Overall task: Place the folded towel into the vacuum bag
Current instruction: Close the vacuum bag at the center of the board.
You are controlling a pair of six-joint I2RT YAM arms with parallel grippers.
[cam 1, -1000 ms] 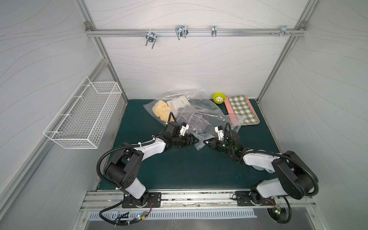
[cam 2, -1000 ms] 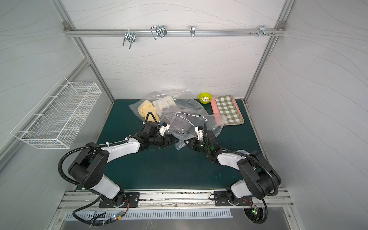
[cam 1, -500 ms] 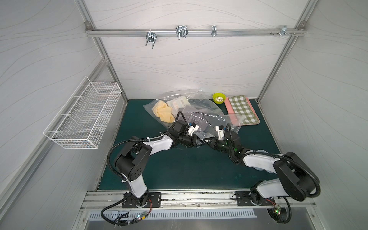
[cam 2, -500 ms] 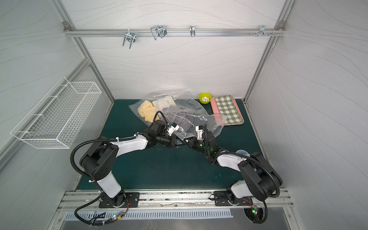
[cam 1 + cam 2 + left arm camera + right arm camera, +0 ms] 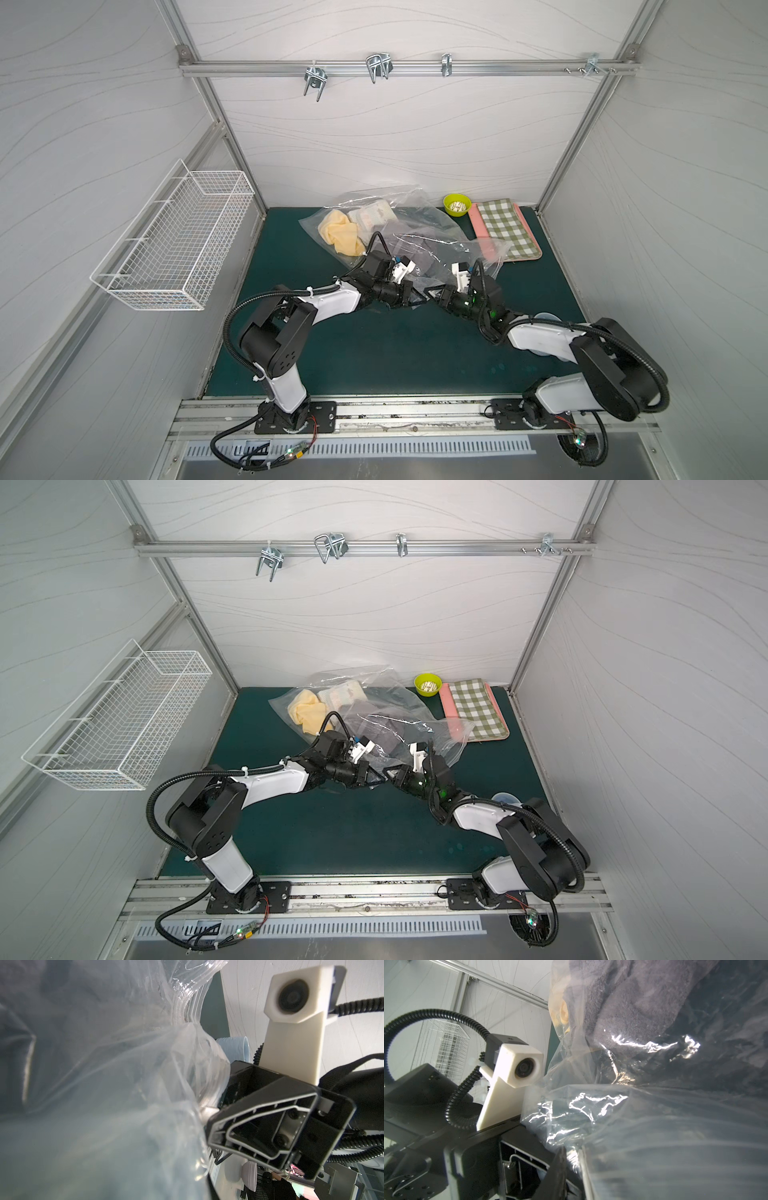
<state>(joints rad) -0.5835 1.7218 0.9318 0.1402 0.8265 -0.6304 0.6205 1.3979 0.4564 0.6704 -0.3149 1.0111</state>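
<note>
1. My left gripper (image 5: pixel 413 296), at frame centre, is clenched on the near edge of the vacuum bag (image 5: pixel 446 249).
2. The grey towel (image 5: pixel 623 1012) shows through the film and seems to be inside.
3. My right gripper (image 5: pixel 433 293), just to the right, touches plastic; I cannot tell whether it grips.
4. The step in hand is holding the mouth. Next, I judge, comes settling the towel deeper.

I operate inside a robotics lab test cell: white wall panels (image 5: pixel 395 137), aluminium extrusion crossbar (image 5: pixel 498 68) with hooks (image 5: pixel 376 66), wire basket (image 5: pixel 174 245), green mat (image 5: pixel 395 353), bolted arm mounting plates (image 5: pixel 324 415)
</note>
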